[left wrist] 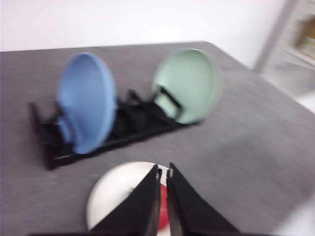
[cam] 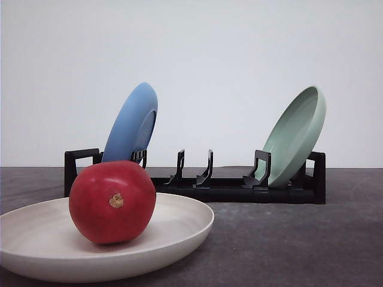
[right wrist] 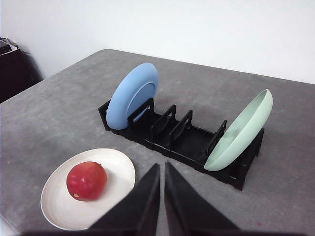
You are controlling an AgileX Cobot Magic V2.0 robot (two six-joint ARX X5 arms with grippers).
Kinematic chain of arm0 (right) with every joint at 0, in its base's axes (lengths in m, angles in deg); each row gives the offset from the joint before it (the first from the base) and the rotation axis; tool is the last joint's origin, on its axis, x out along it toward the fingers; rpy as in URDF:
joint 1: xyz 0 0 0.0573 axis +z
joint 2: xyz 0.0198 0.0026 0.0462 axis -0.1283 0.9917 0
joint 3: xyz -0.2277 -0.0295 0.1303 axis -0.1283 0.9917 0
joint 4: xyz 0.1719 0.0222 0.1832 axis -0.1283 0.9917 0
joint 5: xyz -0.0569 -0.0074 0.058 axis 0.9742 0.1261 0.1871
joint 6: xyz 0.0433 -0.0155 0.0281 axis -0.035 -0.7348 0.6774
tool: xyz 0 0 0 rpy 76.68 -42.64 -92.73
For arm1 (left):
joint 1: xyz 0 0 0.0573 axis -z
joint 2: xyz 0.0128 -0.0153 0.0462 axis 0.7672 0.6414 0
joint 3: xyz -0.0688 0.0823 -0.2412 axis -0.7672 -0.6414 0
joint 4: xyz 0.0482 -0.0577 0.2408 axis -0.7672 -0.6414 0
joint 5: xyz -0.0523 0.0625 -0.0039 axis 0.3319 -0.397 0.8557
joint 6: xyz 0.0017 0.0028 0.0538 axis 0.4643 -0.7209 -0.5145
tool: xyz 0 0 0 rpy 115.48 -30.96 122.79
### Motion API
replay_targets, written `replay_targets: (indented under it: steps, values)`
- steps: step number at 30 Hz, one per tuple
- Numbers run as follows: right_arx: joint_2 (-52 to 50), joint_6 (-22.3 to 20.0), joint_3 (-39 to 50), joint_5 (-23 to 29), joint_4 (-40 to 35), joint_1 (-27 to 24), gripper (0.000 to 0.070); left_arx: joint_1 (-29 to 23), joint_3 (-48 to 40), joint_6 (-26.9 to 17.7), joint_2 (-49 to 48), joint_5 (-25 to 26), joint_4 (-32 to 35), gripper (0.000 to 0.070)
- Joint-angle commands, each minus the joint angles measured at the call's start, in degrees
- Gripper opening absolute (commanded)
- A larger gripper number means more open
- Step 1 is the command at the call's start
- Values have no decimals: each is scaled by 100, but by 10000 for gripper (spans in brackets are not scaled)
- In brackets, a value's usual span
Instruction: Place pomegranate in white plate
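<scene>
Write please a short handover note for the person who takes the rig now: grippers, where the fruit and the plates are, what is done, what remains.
Left gripper: shut, holds nothing, above the white plate.
Right gripper: shut, holds nothing, above the table beside the plate.
Pomegranate: sits in the white plate, free of both grippers, stem nub facing the front camera.
Blue plate and green plate: standing in the black rack behind, at opposite ends.
Done: the fruit is in the white plate.
Left: nothing on the placement; the arms may only need to go back to rest.
</scene>
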Motion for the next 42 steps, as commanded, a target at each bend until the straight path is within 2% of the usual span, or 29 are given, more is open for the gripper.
replay_targets:
  steps: [1, 3, 7, 9, 11, 18, 22, 36, 42]
  values:
    - [20, -2, -52, 2, -59, 66, 9, -316, -342, -400, -110, -186, 582, 0]
    - [20, -2, -52, 4, -59, 66, 9, -796, -901, -1000, -286, -352, 1386, 0]
    - [20, -2, -52, 3, -59, 66, 9, -1706, -1980, -2345, -642, -256, 2824, 0]
    - [20, -2, -52, 3, -59, 66, 9, -2169, -2470, -2731, -828, -107, 3305, 0]
    - [20, -2, -52, 4, -59, 66, 9, -2654, -2888, -2907, -999, 115, 3646, 0]
    - [20, -2, -52, 3, -59, 66, 9, -4411, -3943, -2950, -1409, 1267, 4312, 0]
    - [20, -2, -52, 4, -59, 66, 9, -5040, -4290, -2950, -1453, 1587, 4408, 0]
    - [20, -2, -52, 3, -59, 66, 9, -6117, -4992, -2947, -2076, 1767, 4571, 0]
    - [20, -2, -52, 4, -59, 66, 9, -6195, -5108, -2952, -2349, 2238, 4329, 0]
